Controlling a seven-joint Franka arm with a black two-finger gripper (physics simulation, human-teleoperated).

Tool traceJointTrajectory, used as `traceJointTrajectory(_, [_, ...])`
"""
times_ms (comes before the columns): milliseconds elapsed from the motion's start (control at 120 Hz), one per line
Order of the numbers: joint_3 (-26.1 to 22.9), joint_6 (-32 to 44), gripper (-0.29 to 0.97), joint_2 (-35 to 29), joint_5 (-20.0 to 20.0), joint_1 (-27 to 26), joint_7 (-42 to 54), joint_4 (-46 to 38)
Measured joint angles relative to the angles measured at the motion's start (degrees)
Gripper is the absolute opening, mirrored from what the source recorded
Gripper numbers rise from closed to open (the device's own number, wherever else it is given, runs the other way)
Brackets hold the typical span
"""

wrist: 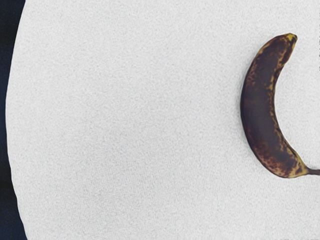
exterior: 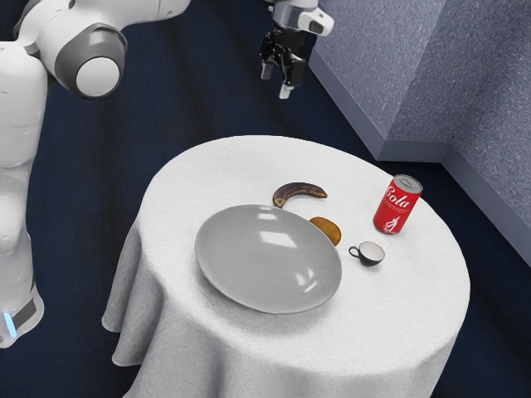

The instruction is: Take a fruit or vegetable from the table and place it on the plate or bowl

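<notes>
Jaws apart, holding nothing; gripper (exterior: 276, 81) high above table (exterior: 207, 174); banana (exterior: 299, 194) beside plate (exterior: 265, 265), outside it.

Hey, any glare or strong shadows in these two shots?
Exterior view: bright glare patches on the grey plate, soft shading in the tablecloth folds. Wrist view: even light on the tablecloth, barely any shadow beside the banana.

banana (wrist: 265, 107): dark brown, curved, lying flat | white tablecloth (wrist: 125, 125): under it, edge visible
</notes>
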Motion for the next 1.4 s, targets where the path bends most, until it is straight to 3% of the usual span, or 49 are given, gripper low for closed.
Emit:
traceJointTrajectory(267, [-0.26, -0.08, 0.68, -0.45, 0.05, -0.04, 1.14, 0.02])
traceJointTrajectory(367, [-4.59, -0.12, 0.68, -2.44, 0.36, -0.40, 0.96, -0.92])
traceJointTrajectory(575, [-10.60, 3.87, 0.68, -14.33, 3.12, -3.03, -0.91, -19.85])
traceJointTrajectory(692, [-10.84, 5.44, 0.68, -17.17, 4.36, -1.82, -2.64, -23.28])
traceJointTrajectory(1400, [-9.50, 8.04, 0.68, -16.87, 6.10, 0.34, -8.16, -27.79])
